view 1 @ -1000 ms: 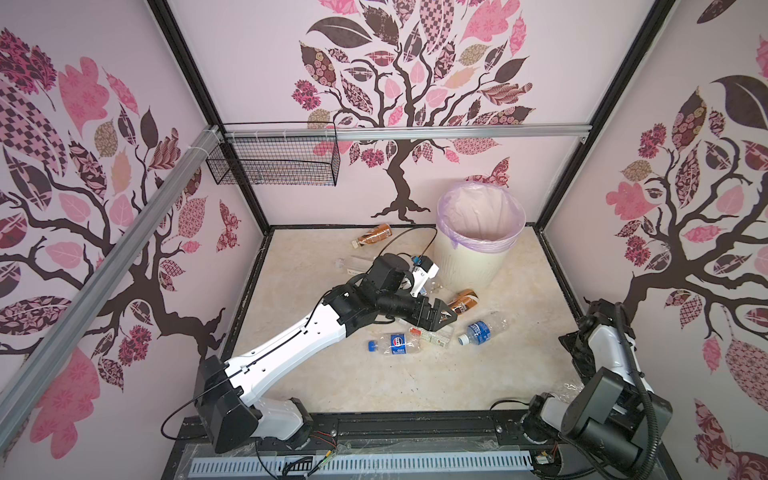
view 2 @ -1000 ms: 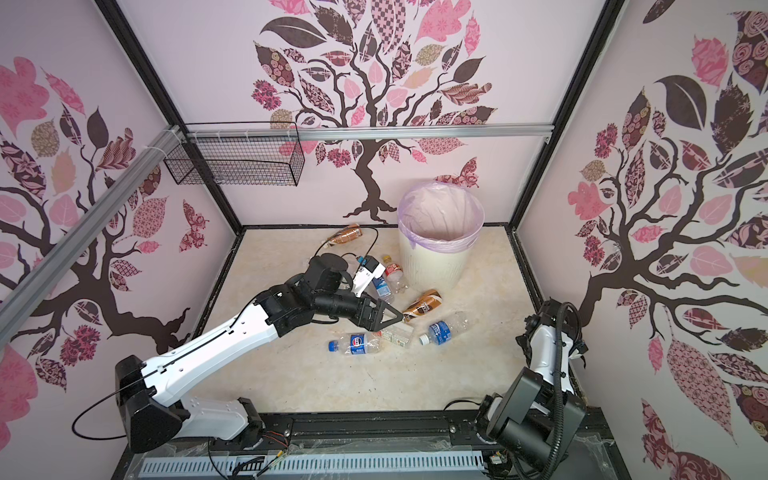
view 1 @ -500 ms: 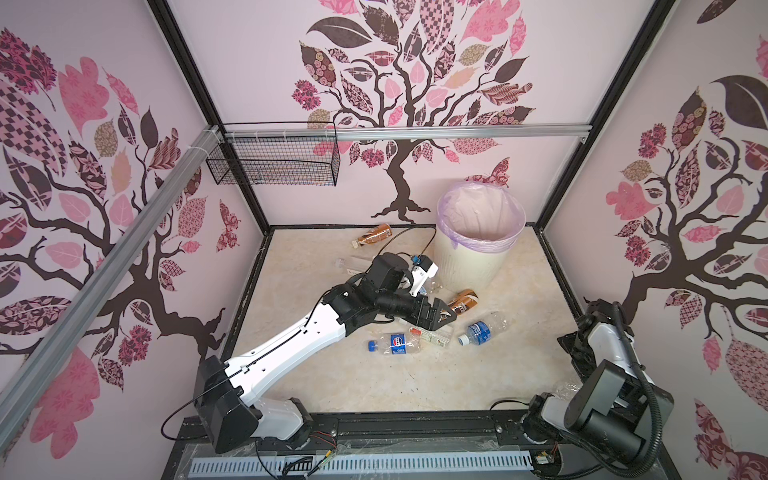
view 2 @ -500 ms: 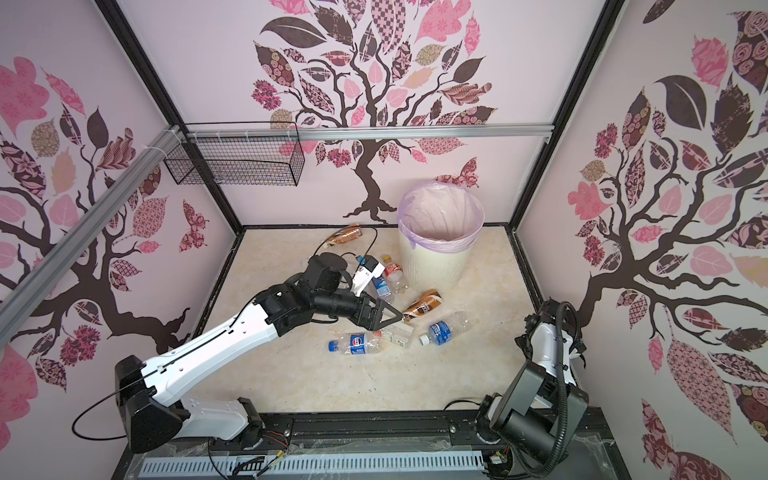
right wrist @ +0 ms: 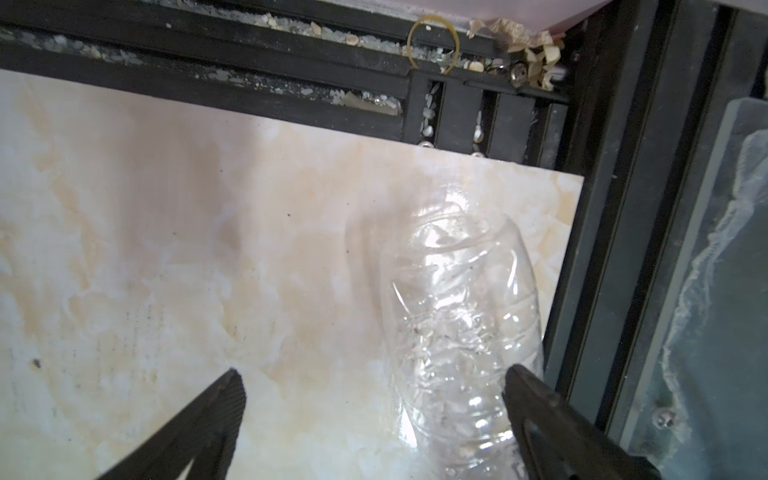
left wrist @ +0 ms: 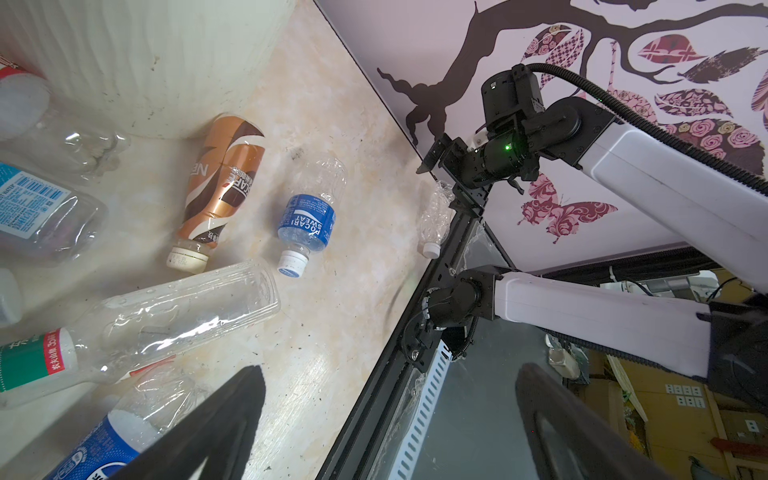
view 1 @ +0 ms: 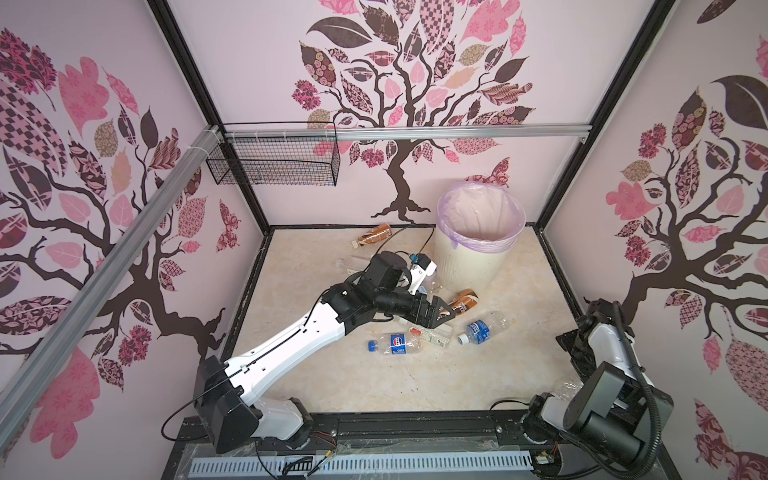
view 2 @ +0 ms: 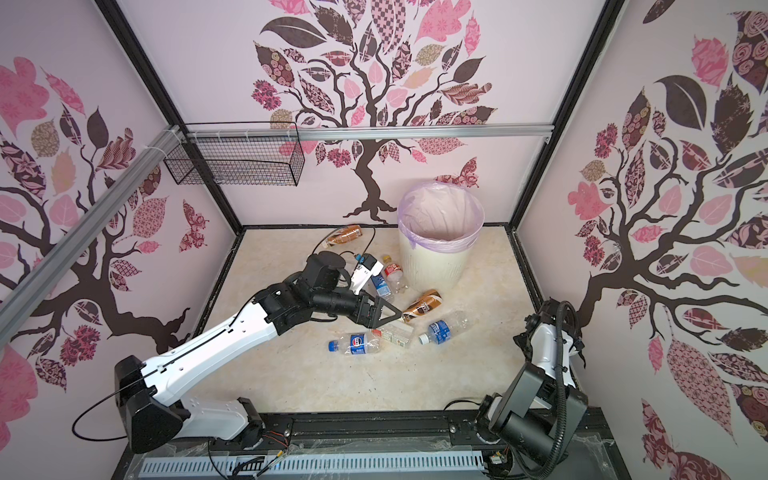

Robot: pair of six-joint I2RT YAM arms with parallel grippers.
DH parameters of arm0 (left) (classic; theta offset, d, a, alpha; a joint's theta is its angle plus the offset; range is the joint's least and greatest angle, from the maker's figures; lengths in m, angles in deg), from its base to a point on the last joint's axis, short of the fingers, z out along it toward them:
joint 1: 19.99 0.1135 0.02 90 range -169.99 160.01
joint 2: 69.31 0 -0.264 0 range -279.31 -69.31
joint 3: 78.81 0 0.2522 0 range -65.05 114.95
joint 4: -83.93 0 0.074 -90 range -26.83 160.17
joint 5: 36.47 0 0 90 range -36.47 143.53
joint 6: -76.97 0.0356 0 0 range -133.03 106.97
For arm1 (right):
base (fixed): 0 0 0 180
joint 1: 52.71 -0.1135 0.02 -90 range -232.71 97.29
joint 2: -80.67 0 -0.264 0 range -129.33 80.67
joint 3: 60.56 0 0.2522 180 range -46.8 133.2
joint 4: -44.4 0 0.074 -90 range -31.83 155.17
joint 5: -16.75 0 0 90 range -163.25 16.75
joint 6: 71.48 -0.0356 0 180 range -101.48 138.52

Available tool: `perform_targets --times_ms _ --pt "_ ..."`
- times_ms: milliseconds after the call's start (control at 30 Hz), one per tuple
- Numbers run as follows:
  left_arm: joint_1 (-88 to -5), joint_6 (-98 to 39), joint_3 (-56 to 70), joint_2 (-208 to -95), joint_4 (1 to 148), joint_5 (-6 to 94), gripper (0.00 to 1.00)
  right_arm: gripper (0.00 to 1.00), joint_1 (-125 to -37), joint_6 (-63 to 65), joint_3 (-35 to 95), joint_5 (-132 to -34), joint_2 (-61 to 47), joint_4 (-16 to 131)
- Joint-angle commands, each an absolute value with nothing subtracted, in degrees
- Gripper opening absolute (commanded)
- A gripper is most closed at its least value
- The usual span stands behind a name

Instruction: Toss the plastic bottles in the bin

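Note:
The cream ribbed bin point(view 1: 465, 266) with its lilac liner stands at the back right. Several plastic bottles lie in front of it: a brown-orange one point(view 1: 463, 302), a blue-labelled one point(view 1: 478, 331), a Pepsi one point(view 1: 395, 343) and a long clear one point(left wrist: 178, 311). My left gripper point(view 1: 445, 314) hovers open over this cluster, holding nothing. Open too, my right gripper point(right wrist: 374, 376) hangs low by the right wall. A crumpled clear bottle point(right wrist: 457, 311) lies on the floor between its fingers, close to one fingertip point(right wrist: 519, 386).
Another brown bottle point(view 1: 374, 234) and a clear one point(view 1: 353, 262) lie near the back wall, with a cable beside them. A black wire basket point(view 1: 274, 166) hangs on the rail at back left. Black frame rails point(right wrist: 602, 249) border the floor next to the right gripper.
The right arm has shifted slightly by the right wall. The left arm and the bottles have not visibly moved.

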State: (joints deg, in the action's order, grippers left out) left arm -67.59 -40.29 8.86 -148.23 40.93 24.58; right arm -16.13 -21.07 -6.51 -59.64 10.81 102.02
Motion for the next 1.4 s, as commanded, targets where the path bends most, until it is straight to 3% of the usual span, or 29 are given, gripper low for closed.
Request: perform_targets --times_ms 0,233,600,867,1367 --pt "-67.4 -40.6 7.6 -148.3 42.1 23.4 0.98 0.99 -15.8 -20.4 -3.8 -61.1 9.4 102.9" --pt "-67.3 -40.6 7.4 -148.0 42.1 23.1 0.98 0.99 -15.8 -19.5 -1.9 -57.6 9.0 104.0" --pt "-66.8 -41.0 7.1 -147.3 42.6 22.2 0.98 0.99 -15.8 -16.6 -2.3 -60.2 10.5 102.6" --pt "-66.3 -41.3 7.0 -147.2 42.8 21.8 0.98 0.99 -15.5 -16.5 -0.3 -55.5 9.6 103.5" --pt "-65.5 -42.0 6.4 -146.8 43.5 20.8 0.98 0.99 -12.1 -13.6 -3.1 -57.2 7.6 100.0"
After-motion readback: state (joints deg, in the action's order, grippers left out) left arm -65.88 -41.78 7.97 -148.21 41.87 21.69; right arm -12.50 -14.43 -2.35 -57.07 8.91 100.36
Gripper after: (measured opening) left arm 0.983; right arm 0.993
